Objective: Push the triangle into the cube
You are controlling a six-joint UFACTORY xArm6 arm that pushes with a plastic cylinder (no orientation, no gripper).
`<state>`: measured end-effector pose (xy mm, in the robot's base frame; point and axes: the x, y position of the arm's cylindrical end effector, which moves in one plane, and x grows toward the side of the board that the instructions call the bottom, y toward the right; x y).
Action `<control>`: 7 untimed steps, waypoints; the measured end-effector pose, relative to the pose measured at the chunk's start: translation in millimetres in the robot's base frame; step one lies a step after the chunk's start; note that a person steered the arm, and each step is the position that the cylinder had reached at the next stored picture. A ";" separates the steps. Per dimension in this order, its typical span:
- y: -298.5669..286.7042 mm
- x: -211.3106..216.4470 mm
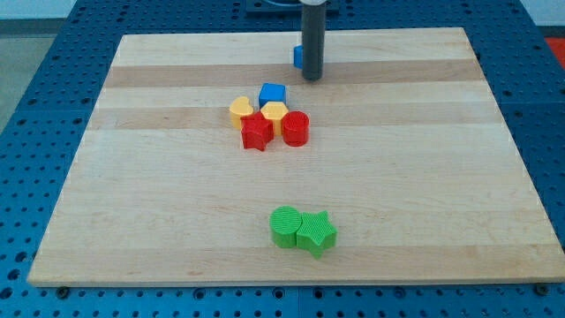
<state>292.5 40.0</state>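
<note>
Near the upper centre of the frame, my tip (312, 78) is standing just beside a blue block (298, 56), probably the triangle; this end effector is holding nothing. The blue cube (272, 93) is touching the yellow blocks (275, 112), so an off-centre push is risking a slip past it.

This looks like a robotics lab: below the end effector (312, 78), a pale wooden worktop (159, 194) rests on a blue perforated metal mounting plate (35, 88).
</note>
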 end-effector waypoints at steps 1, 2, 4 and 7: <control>22.3 -20.6; 33.9 -41.2; 11.9 -64.6; -34.1 -26.9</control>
<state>265.6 5.9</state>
